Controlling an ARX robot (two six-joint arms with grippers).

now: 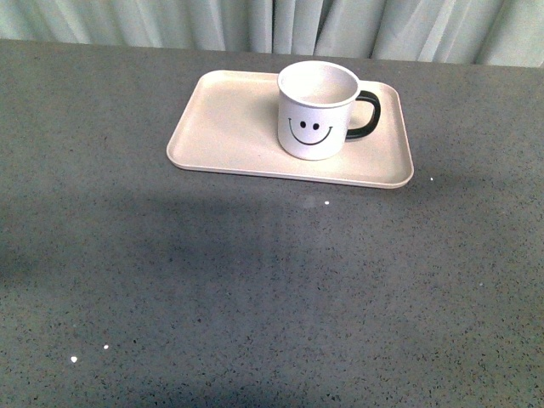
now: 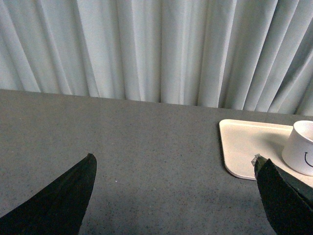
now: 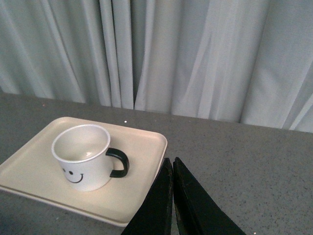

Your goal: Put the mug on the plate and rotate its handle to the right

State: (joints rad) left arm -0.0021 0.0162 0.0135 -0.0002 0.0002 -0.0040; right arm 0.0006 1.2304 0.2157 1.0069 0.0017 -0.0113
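Nearest, the speckled grey desk (image 1: 255,289) lies broad and bare. The left gripper (image 2: 173,169) hangs released, its dark fingers (image 2: 63,200) wide apart; the right gripper (image 3: 172,164) is clenched, grasping nothing. Farther back, the smooth, rounded-corner plate (image 1: 229,127) carries the upright glossy white mug (image 1: 313,115) on its right half, the handle (image 1: 365,115) pointing right, near the rim. Pale pleated curtains (image 1: 272,25) close the desk's far edge.
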